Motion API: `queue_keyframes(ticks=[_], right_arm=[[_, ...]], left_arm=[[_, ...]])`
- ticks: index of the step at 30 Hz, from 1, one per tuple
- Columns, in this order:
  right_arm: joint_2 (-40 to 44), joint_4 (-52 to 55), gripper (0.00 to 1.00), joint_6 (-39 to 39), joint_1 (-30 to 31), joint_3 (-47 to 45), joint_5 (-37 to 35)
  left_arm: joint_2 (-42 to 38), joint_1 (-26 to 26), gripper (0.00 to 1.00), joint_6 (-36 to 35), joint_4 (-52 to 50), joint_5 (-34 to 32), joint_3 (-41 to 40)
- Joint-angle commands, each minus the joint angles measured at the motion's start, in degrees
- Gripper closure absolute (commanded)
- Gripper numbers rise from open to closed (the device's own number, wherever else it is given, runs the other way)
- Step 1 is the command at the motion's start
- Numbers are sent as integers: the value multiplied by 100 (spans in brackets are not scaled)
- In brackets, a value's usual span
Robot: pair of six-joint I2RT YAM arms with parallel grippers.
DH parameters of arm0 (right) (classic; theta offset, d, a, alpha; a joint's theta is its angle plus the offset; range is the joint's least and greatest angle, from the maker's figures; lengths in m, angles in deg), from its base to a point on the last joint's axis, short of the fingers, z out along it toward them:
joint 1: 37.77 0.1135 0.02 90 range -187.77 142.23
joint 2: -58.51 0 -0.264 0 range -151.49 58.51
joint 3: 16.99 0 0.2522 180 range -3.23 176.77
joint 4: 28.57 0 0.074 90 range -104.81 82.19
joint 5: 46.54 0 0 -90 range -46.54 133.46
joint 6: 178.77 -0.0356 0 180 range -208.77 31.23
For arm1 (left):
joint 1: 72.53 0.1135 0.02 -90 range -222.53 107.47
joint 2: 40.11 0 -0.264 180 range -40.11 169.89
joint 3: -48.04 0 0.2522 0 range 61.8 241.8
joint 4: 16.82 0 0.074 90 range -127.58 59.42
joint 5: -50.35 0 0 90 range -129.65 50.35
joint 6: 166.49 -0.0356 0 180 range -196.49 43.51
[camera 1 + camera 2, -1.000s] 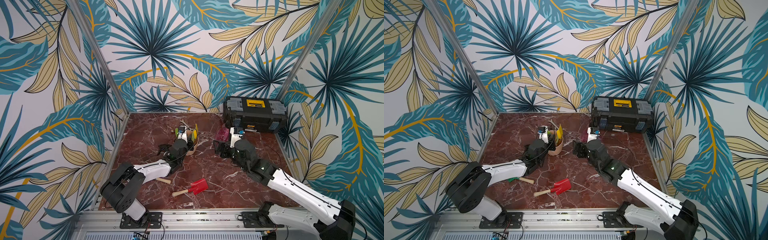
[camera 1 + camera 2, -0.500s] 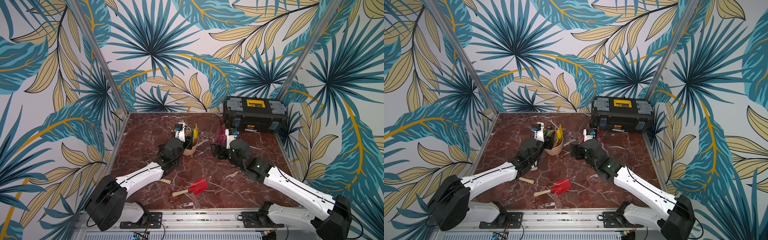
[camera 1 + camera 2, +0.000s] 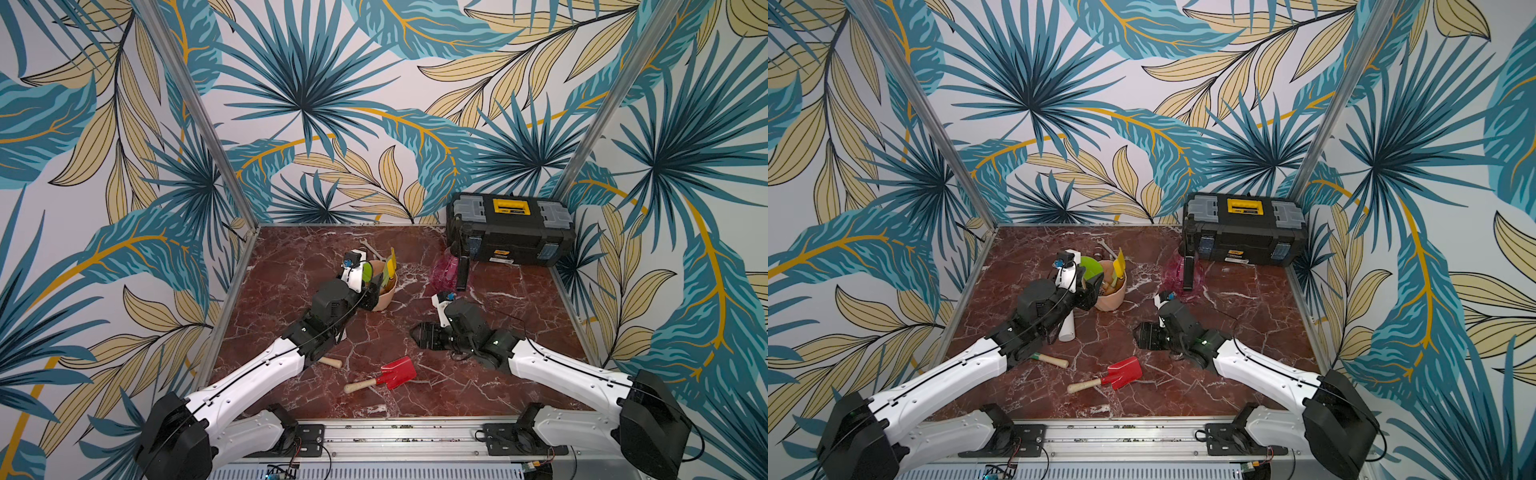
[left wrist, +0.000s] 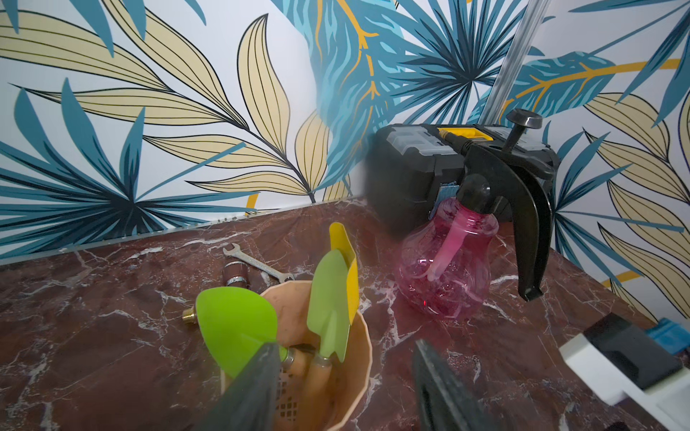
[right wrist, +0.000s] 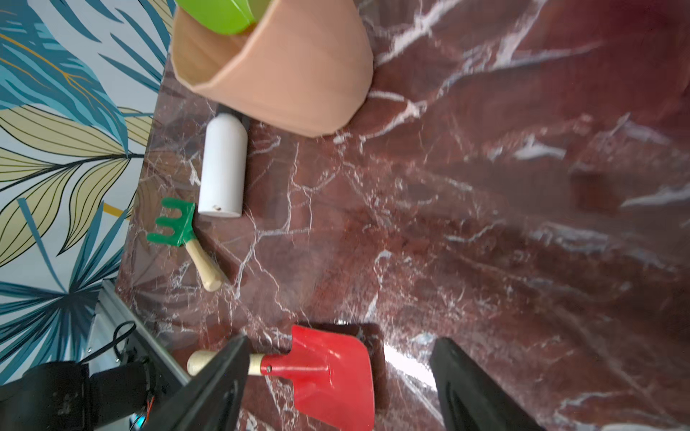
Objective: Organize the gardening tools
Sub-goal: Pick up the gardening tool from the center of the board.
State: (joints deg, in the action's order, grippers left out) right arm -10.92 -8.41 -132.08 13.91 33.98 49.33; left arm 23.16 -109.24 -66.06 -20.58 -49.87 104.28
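Your right tool [image 5: 339, 340] hangs jaws apart over the red shovel [image 5: 328, 373], which lies flat on the counter [image 5: 485, 224] at 6 o'clock from the pot [image 3: 384, 297]; it looks light, stiff and slick-bladed, so pinch the wooden handle [image 5: 198, 362]; your left tool [image 4: 345, 343] stands apart at the pot.

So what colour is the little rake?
The rake is green, with a pale wooden handle; the right wrist view shows it best.
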Motion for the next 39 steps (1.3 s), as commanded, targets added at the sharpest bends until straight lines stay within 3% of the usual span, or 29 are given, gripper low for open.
queue_keyframes(ticks=[1, 8, 21, 30, 39], right_arm=[[19, -407, 21, -528, 8, -373, 760], [22, -1116, 27, -1209, 1, -1361, 1676], [-510, -3264, 39, -1272, -285, -2521, 2766], [-1477, -4294, 45, -1085, -517, -2482, 3197], [-2652, -5541, 57, -1335, -589, -2302, 3552]], left_arm=[[-214, -21, 38, -213, -435, 14, -96], [-337, -21, 35, -337, -473, -55, -210], [-383, -21, 32, -235, -400, 22, -316], [-470, -30, 24, -253, -404, 3, -395], [-588, -55, 23, -265, -449, -99, -475]])
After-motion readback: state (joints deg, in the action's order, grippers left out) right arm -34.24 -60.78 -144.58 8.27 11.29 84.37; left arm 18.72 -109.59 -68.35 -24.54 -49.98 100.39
